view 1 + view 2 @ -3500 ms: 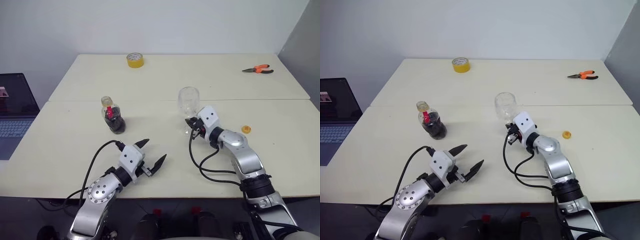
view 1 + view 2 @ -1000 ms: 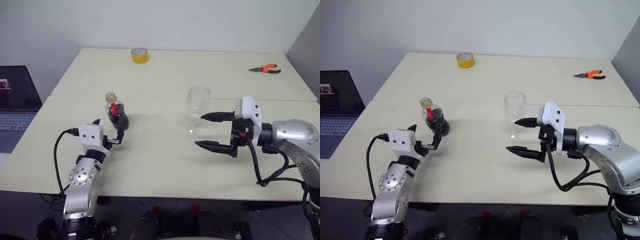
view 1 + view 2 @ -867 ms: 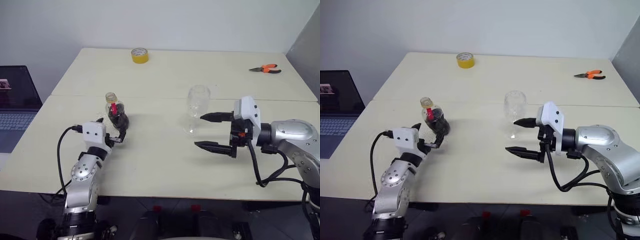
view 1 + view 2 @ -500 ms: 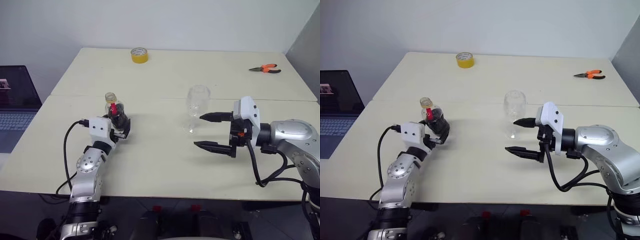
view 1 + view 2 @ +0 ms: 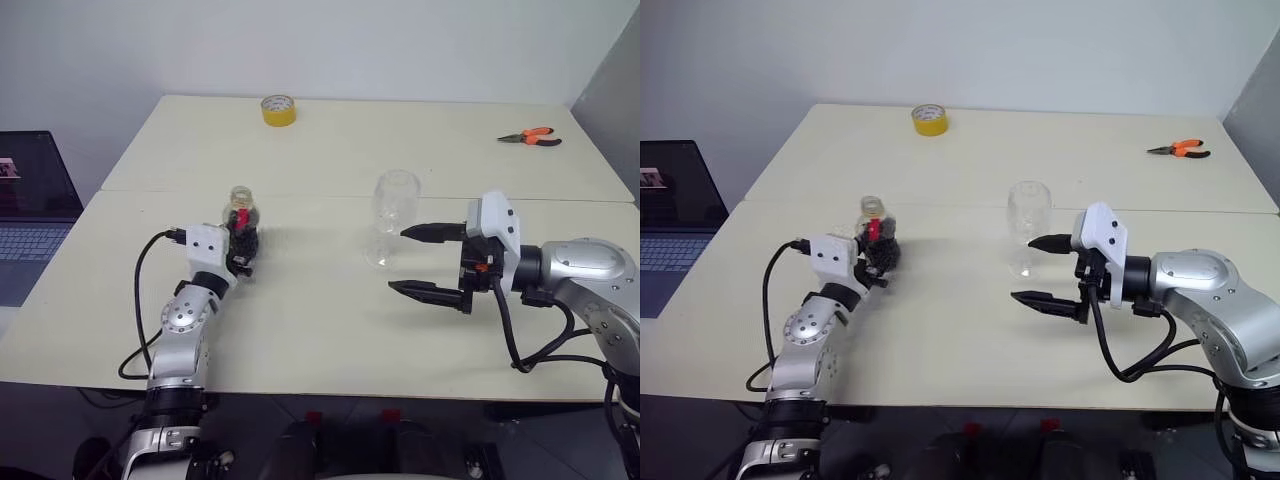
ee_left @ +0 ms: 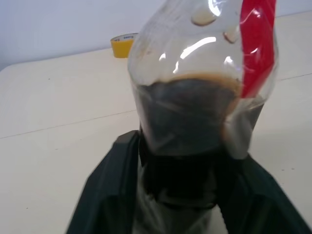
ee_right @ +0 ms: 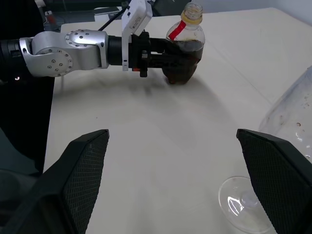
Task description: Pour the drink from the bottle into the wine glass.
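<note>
Left claw: closed around the lower body of the bottle, which stood upright on the table.
Drink: dark, filling the bottle's lower half.
Right claw: spread wide, holding nothing, just beside the wine glass.
Wine glass: upright near the table's middle, well apart from the bottle.

No readable text, brand, number or sign anywhere. Red label band on the bottle: plain colour, no lettering to make out. Yellow tape roll: print on its inner core, too small to read. Laptop screen at the edge: dark, with a small patch too tiny to read.
</note>
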